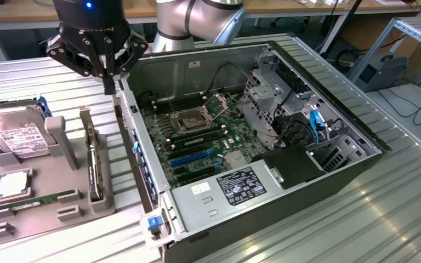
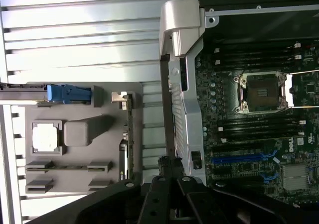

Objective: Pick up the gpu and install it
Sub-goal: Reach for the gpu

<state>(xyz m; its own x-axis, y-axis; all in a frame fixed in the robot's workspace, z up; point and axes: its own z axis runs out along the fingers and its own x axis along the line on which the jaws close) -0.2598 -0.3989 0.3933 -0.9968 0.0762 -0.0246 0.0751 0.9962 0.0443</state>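
Grey plastic tray (image 1: 39, 216) on the ribbed metal surface (image 1: 386, 219) holds a silver hard drive (image 1: 20, 137), a square CPU (image 1: 13, 185) and the thin green-brown gpu (image 1: 92, 159), which stands on edge in its slot. Black tool (image 1: 109, 87) points straight down by the rim of the open black PC case (image 1: 269, 219), on its tray side, fingers pinched together and empty.

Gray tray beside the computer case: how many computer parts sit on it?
4. A hard drive leans at the tray's far end, a processor lies mid-tray, a memory stick lies near the front edge, and the graphics card stands on edge beside the case.
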